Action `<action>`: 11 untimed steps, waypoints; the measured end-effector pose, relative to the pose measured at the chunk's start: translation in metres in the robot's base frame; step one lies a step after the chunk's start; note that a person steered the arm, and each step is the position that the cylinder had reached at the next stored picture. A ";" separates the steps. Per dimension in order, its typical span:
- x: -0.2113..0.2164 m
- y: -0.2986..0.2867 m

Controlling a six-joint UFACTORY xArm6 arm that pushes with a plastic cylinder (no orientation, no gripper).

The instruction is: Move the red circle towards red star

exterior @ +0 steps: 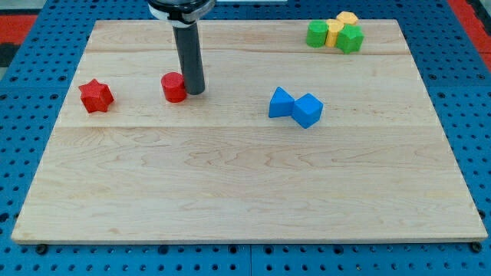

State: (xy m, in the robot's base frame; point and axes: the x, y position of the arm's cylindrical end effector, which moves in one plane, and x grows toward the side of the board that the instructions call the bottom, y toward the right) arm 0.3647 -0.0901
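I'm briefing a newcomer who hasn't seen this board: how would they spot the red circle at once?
Start at the wooden board and go to its upper part on the view's left, where two red blocks sit. The red circle is the one nearer the middle, right against my tip, which stands on its right. Unlike the red star further left, it is round and smooth-edged.

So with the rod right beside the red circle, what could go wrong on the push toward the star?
1. My tip sits at the red circle's right edge; an off-centre push could let the round block slip toward the view's top or bottom.
2. The red star lies slightly lower in the view, so a straight leftward push might pass above it.
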 end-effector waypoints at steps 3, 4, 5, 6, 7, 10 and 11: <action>-0.003 -0.046; -0.003 -0.061; 0.000 -0.057; 0.017 -0.039; 0.028 -0.049; 0.017 -0.077; 0.017 -0.088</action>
